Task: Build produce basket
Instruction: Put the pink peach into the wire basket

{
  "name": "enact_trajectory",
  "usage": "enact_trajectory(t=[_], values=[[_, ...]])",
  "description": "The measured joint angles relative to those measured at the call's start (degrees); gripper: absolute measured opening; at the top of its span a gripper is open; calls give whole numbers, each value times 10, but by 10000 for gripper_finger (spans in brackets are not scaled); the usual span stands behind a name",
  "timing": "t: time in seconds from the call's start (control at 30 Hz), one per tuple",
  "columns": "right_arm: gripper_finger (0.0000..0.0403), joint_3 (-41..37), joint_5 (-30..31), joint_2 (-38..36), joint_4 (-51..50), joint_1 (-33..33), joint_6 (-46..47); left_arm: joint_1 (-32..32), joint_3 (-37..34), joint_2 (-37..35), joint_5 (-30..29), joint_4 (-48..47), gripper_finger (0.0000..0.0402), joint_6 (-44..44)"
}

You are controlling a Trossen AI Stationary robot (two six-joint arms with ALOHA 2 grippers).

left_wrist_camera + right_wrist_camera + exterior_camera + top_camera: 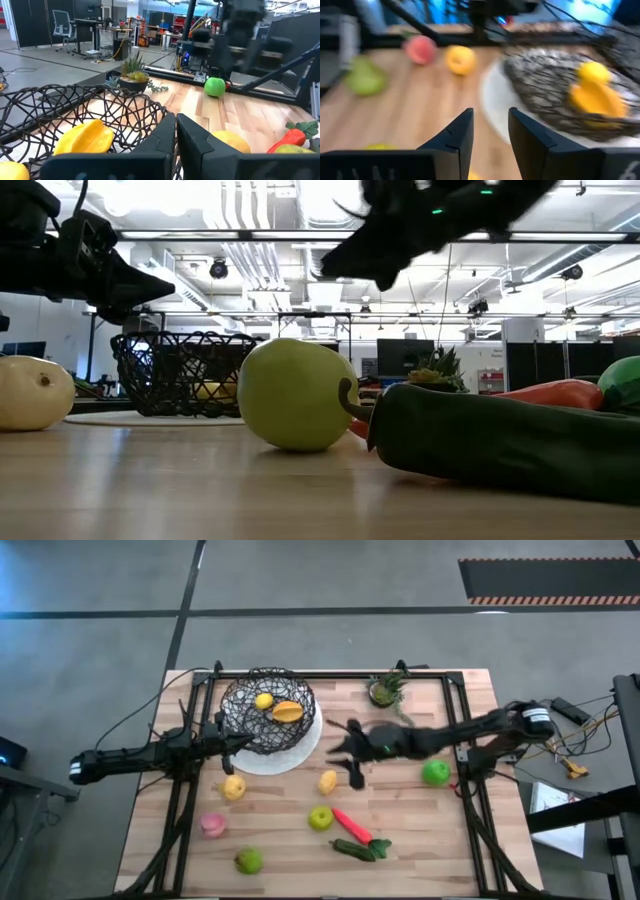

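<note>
Between picks — basket (268,710) on the white plate (300,755) holding two yellow pieces. Right gripper (345,755) open and empty near the lemon (328,781); next, probably lowering around the red pepper. Left gripper (240,741) shut, empty, beside the basket.

We see our left arm stretched level from the table's left edge, its left gripper (238,741) pointing inward with the fingers (159,136) pressed together. Our right arm reaches in from the right side, raised above the tabletop, and its right gripper (345,752) holds its fingers (457,131) apart with nothing between them.
</note>
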Motion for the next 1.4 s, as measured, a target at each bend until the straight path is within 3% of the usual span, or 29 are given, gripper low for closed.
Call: enact_trajectory(t=[0.13,0.37,0.47,0.63,0.8,0.9,1.0,1.17,1.4], values=[[98,-68,22,-15,96,67,10,0,0,0,0,0,0,0],[85,-108,201,-8,147,183,62,0,0,1,0,-1,0,0],[81,-107,251,7,150,224,69,0,0,2,0,5,0,0],[75,-103,276,36,166,267,93,0,0,3,0,79,0,0],[73,-103,288,79,205,283,94,0,0,10,-4,273,0,-20],[75,-103,298,110,244,282,93,0,6,32,64,341,0,-29],[73,-99,306,140,275,280,91,-2,45,71,127,302,0,-30],[68,-74,306,173,280,279,85,-21,134,156,128,126,0,-22],[74,-66,297,176,273,283,70,-100,270,298,109,-64,0,-10]])
